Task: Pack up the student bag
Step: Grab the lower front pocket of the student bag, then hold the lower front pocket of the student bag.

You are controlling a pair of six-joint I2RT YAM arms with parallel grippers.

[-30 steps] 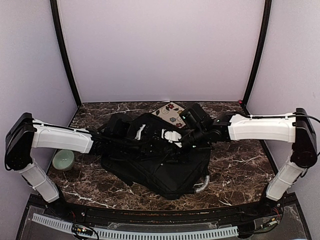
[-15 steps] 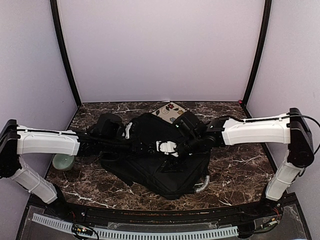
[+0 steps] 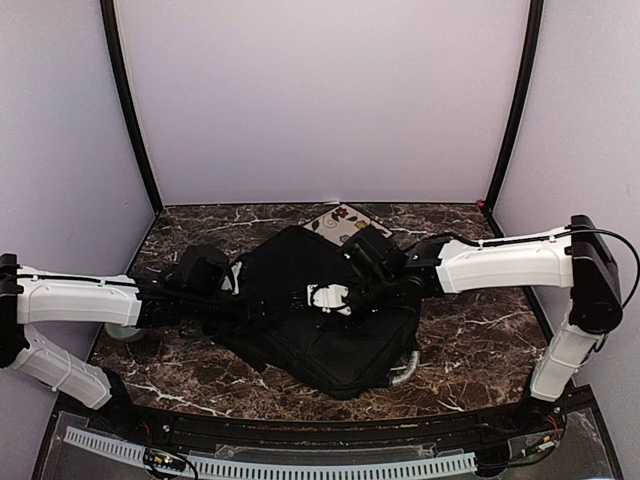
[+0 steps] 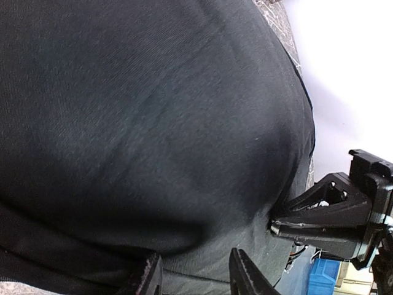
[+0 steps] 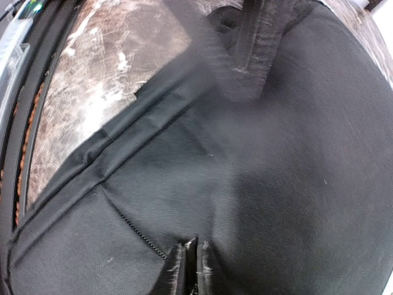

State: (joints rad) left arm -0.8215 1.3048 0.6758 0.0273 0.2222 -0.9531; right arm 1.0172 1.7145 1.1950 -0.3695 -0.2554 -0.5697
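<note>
I find no text, label, brand or number to read anywhere. My student bag (image 3: 320, 320) shows only plain black fabric, and the card (image 3: 340, 222) behind it carries just a flower pattern.

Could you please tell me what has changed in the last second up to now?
The right gripper has moved nearer and leftwards over the student bag and closed, apparently pinching its fabric beside a zipper. The left arm has sunk and drawn back leftwards; the left gripper sits at the bag's left side, fingers apart. The bag, the floral booklet and the grey handle stayed put.
</note>
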